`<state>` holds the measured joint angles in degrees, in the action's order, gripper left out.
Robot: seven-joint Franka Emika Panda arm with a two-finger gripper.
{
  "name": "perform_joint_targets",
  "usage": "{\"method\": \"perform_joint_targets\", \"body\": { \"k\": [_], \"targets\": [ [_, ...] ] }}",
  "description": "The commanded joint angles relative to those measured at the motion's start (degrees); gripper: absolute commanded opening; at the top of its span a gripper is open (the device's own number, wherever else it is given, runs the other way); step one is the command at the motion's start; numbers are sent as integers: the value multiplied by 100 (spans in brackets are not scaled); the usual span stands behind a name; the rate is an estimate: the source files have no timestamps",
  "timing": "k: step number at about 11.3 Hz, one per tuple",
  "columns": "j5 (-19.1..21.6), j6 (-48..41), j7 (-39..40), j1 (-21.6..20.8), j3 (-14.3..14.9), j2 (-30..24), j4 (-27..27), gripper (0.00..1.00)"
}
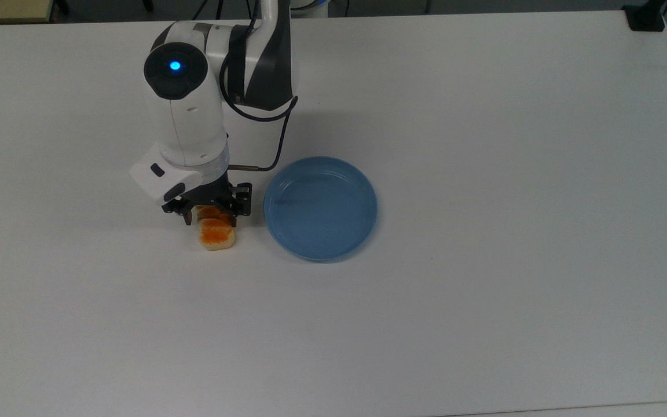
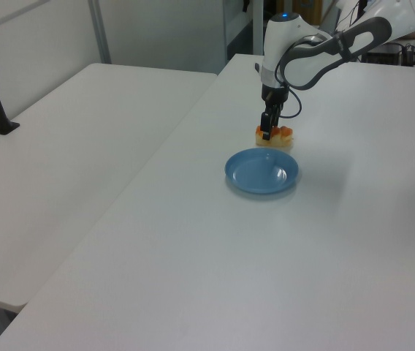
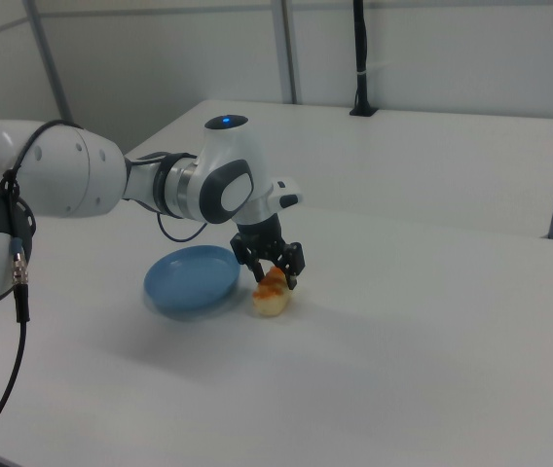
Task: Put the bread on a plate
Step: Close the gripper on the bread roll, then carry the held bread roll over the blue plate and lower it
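My claw (image 1: pixel 209 219) is down at the bread (image 1: pixel 216 233), its two black fingers standing one on each long side of the loaf. In the top view one finger (image 1: pixel 186 218) is at the loaf's left and the other (image 1: pixel 233 220) at its right, with the orange-brown top showing between them. The fingers are parted and close against the loaf's sides — whether they actually press it, I cannot tell.

The bread lies flat on the white table (image 1: pixel 484 174), not on the plate (image 1: pixel 320 208). In the top view my claw covers the far half of the loaf; the near end, with its pale cream side, sticks out below my fingers toward the bottom of the picture. In the right view the claw (image 3: pixel 276 273) comes down from above onto the bread (image 3: pixel 271 296), and the cream end of the loaf points toward the camera.

The blue plate sits just beside the bread, at the top view's right, apart from it by a narrow strip of table, with nothing in it. In the left view the plate (image 2: pixel 261 171) lies nearer the camera, the bread (image 2: pixel 276 136) just behind it, and my claw (image 2: pixel 266 133) stands at the loaf's left end — my white arm (image 2: pixel 317 51) arching down to it from the upper right of the left view.
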<state>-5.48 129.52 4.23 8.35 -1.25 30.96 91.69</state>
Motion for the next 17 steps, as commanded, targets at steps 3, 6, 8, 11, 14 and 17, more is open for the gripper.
{"method": "perform_joint_targets", "body": {
  "k": [3,6,8,11,14,17],
  "targets": [
    [55,30,69,52,2,-20,227,62],
    [82,-154,-360,52,-42,-247,174,59],
    [91,-418,-632,-61,-155,-476,156,59],
    [82,-428,-1204,-631,-235,-626,165,59],
    [12,-410,-1697,-1238,-235,-521,200,59],
    [-23,-375,-1794,-1328,-227,-267,218,60]
  ]
}}
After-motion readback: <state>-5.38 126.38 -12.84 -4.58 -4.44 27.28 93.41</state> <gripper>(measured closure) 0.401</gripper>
